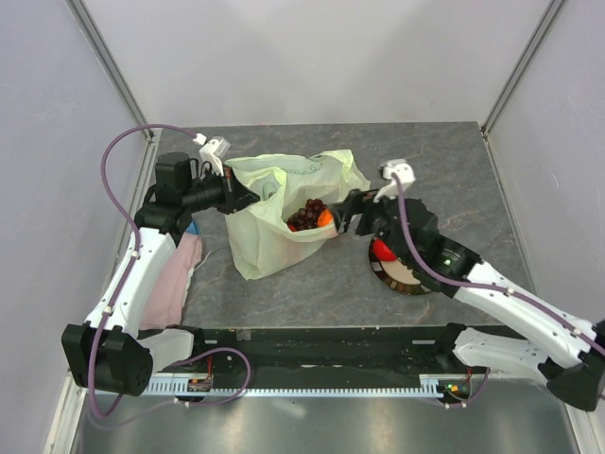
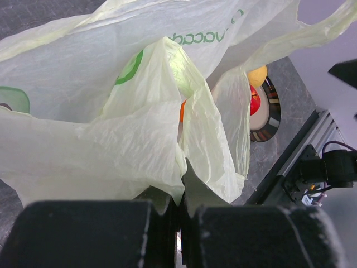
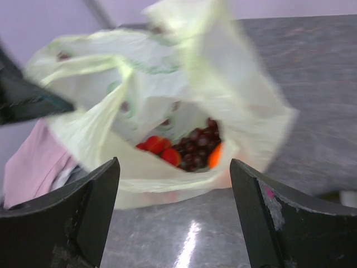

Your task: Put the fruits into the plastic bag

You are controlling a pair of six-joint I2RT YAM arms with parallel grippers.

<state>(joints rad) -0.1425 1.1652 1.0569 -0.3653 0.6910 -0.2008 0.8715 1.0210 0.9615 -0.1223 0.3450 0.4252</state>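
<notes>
1. Two arms meet at the plastic bag (image 1: 274, 227), which sits mid-frame in the top view on the grey table (image 1: 444, 170) with its mouth open.
2. At the bottom centre of its wrist view, the left gripper (image 2: 179, 223) is clamped on a fold of the bag's rim.
3. The right gripper (image 3: 175, 218) has its fingers spread wide with nothing between them and faces the bag's mouth.
4. Inside the bag lie a dark grape bunch (image 3: 198, 145), small red fruits (image 3: 158, 146) and an orange (image 3: 216, 155).
5. Right of the bag, the plate (image 2: 272, 114) holds a red apple (image 2: 254, 103) and a lemon (image 2: 257, 75).
6. A pink cloth (image 1: 175, 279) lies at the lower left of the top view, beside the left arm.
</notes>
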